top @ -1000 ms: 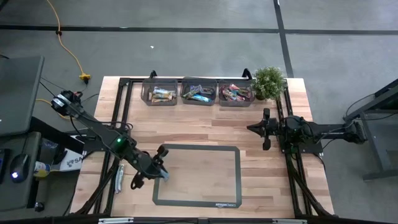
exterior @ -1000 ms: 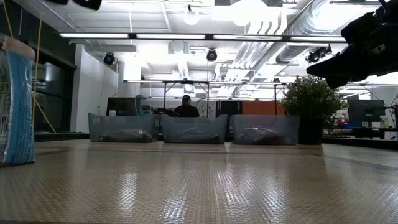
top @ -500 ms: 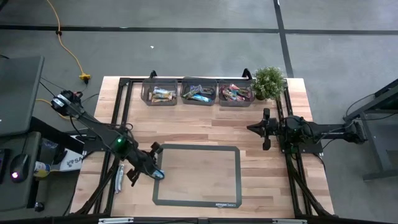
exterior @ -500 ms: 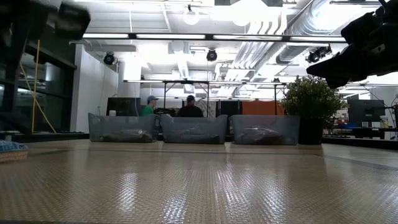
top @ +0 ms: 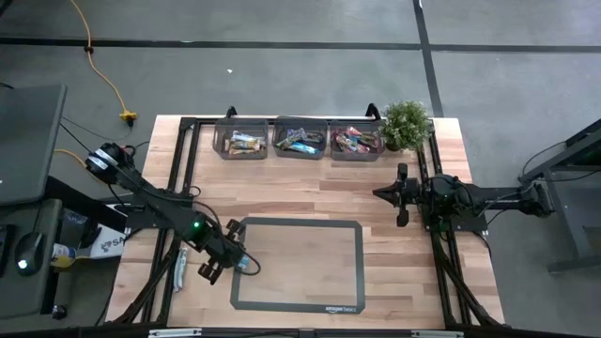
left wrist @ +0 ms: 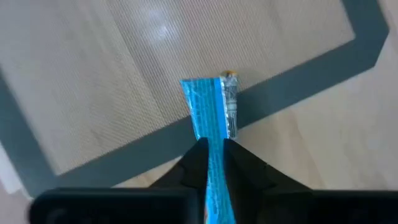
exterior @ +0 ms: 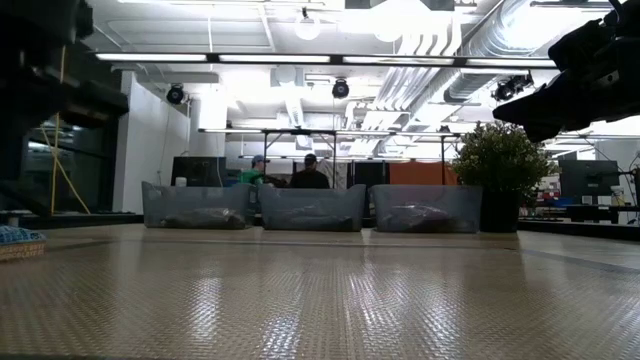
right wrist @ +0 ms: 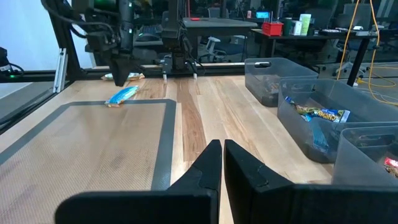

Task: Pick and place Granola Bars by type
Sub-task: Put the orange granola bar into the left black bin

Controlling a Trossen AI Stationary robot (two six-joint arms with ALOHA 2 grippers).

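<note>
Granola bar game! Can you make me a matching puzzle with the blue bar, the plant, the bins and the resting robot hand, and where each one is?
Things:
1. blue granola bar
2. potted plant
3. three clear bins
4. right gripper

Places:
A. far right corner of the table
B. row along the table's far edge
C. lying below the left gripper at the mat's border
D. waiting shut above the table's right side

Pairs: 1-C, 2-A, 3-B, 4-D

The wooden tabletop carries a grey-bordered mat, three clear bins and a potted plant at its far edge. A blue granola bar lies across the mat's border, under the left hand.
</note>
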